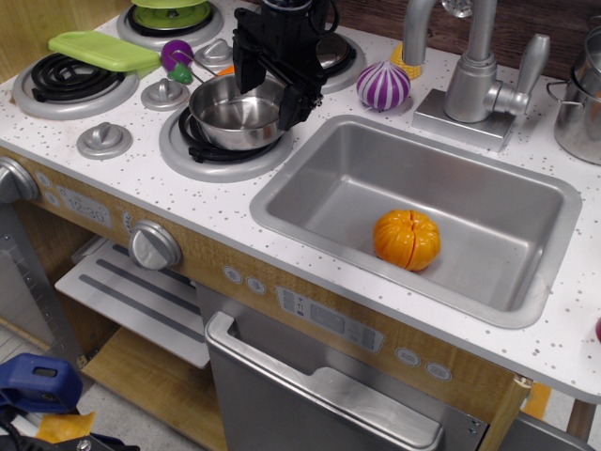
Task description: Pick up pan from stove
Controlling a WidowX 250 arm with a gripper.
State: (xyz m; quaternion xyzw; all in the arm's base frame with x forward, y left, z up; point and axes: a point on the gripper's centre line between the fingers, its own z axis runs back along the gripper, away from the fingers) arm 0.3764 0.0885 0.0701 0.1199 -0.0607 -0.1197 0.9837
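The pan (233, 115), a small shiny steel saucepan, sits upright on the front right coil burner (202, 150) of the white speckled stove (141, 178). Its handle points back and left, toward the purple toy vegetable. My black gripper (270, 94) hangs over the pan's far right rim. Its fingers are spread: one fingertip (246, 77) is at the back rim, the other (294, 105) just outside the right rim. The jaws are open and hold nothing.
A green flat lid (103, 49) lies by the left burner, with a purple toy vegetable (176, 54) behind the pan. A striped purple onion (383, 86) and the faucet (474, 75) stand right of the gripper. The sink (282, 202) holds an orange pumpkin (407, 239). A steel pot (582, 99) stands far right.
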